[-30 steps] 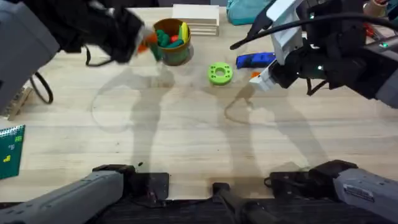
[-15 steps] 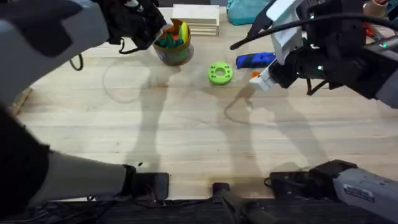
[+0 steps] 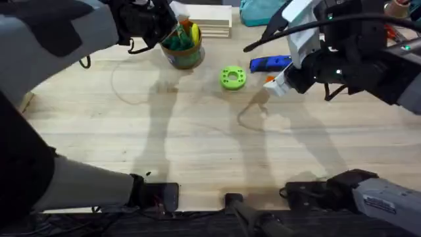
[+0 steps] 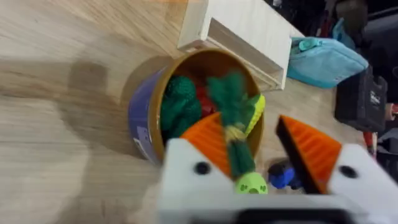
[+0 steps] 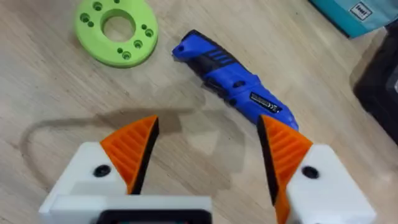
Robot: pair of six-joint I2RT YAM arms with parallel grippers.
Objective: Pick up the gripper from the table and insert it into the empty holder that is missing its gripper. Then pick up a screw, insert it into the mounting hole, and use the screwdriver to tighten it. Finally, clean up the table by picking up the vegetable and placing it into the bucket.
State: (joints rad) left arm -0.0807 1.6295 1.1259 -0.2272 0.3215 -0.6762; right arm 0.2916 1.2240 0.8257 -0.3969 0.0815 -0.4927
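Cleanup was the step in hand, by my reading, with your left gripper (image 4: pixel 256 165) over the bucket (image 4: pixel 144 127) at the table's far left. Its 2 orange-padded fingers stood apart, and the vegetable (image 4: pixel 235 127) hung against the inner face of one pad, stem end nearest the wrist and leafy head down over the bucket's mouth. You could not tell whether it had dropped free or clung to the pad. The next move called for lifting clear without dragging it out.

The vegetable looked dark green and leafy on a thin stem with a pale tip, above other toys already in the bucket.

Your right gripper (image 5: pixel 208 152) hovered above bare wood with its fingers wide apart and empty, the blue screwdriver (image 5: pixel 229 81) beyond them and the lime-green ring (image 5: pixel 115 30) farther off.
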